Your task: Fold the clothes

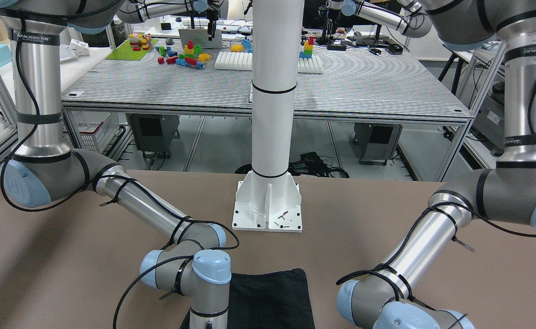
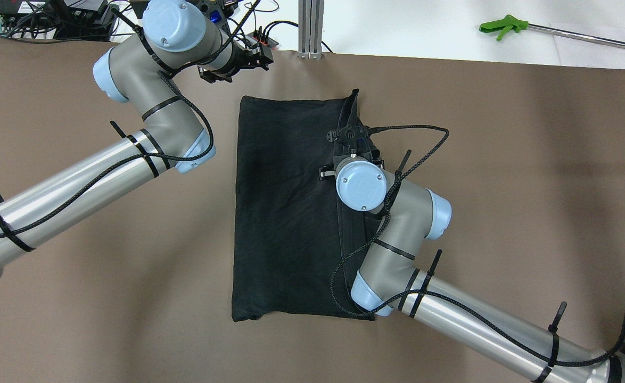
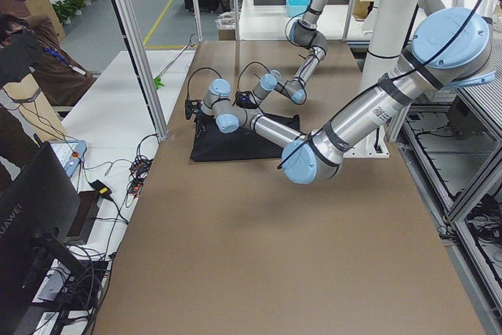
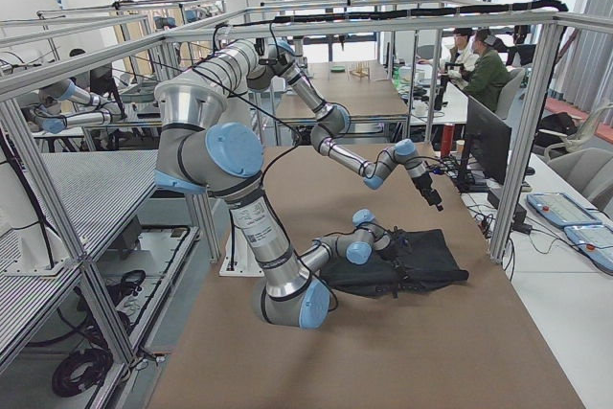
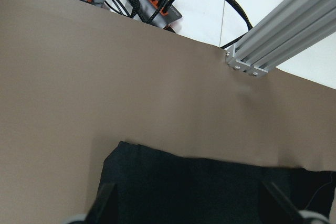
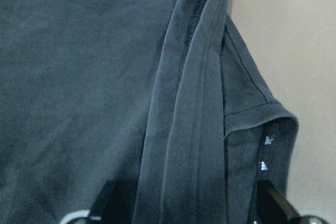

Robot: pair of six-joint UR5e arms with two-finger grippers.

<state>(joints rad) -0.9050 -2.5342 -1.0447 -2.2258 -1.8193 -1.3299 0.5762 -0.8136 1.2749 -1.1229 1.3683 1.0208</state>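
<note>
The brown worktop (image 2: 504, 186) is carrying the clothes (image 2: 286, 202), a black piece lying flat at its middle, with the right hem ridging up in a fold. The right pincer (image 6: 190, 208) is sitting spread wide over that ridged hem, gripping nothing. The left pincer (image 5: 191, 211) is hanging wide open and empty just beyond the cloth's far left corner.

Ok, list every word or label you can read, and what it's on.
"WANJEED", plus small characters too blurred to read: right arm's band.
"HUAWEI": back of monitor.
Similar print on left arm's band, too blurred to be sure.
No print on cloth.
</note>
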